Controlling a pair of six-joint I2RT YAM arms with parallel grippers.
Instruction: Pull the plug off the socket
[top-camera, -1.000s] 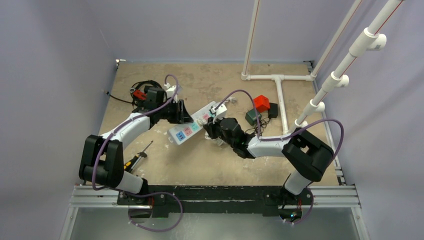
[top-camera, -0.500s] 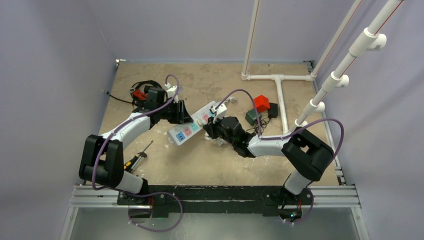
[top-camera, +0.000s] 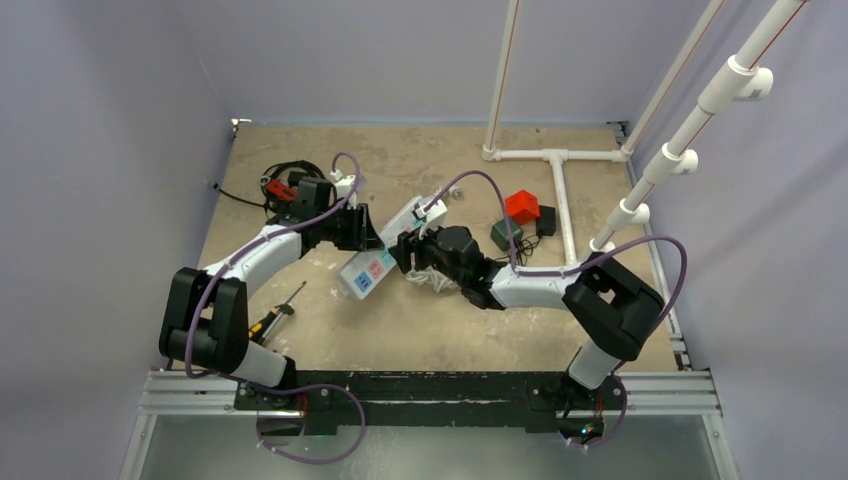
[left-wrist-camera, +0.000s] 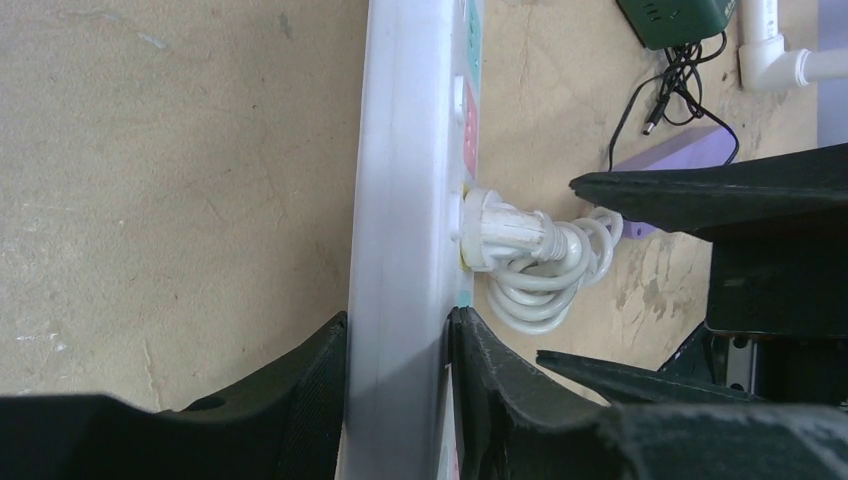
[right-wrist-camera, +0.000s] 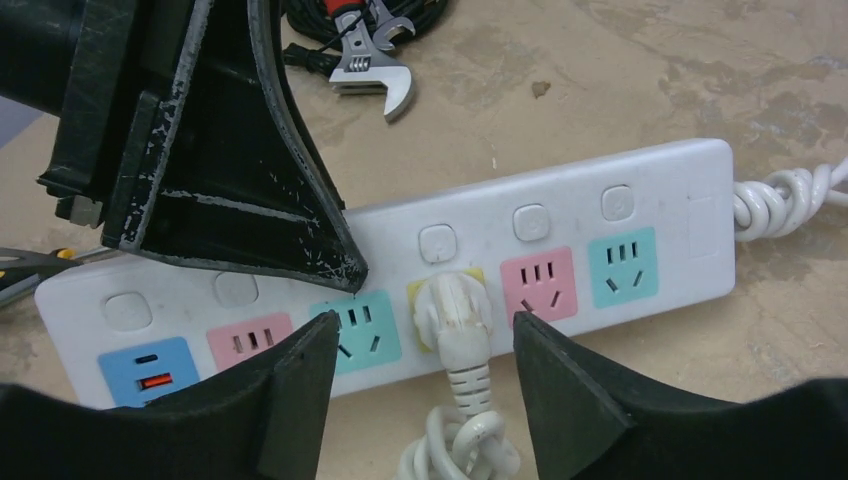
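Left gripper (left-wrist-camera: 397, 335) is clamped across the thickness of the socket (left-wrist-camera: 400, 150), one finger pressed against each broad face, evidently to pin the strip so it cannot trail after the plug (right-wrist-camera: 452, 310). Right gripper (right-wrist-camera: 425, 328) stands open, its fingers straddling the plug with a gap on either side (nothing held yet), lined up for a squeeze and a pull away from the outlet face. The plug sits fully seated in the yellow outlet (right-wrist-camera: 413, 292); the strip lies slanted mid-table (top-camera: 300, 150), slightly left of centre.
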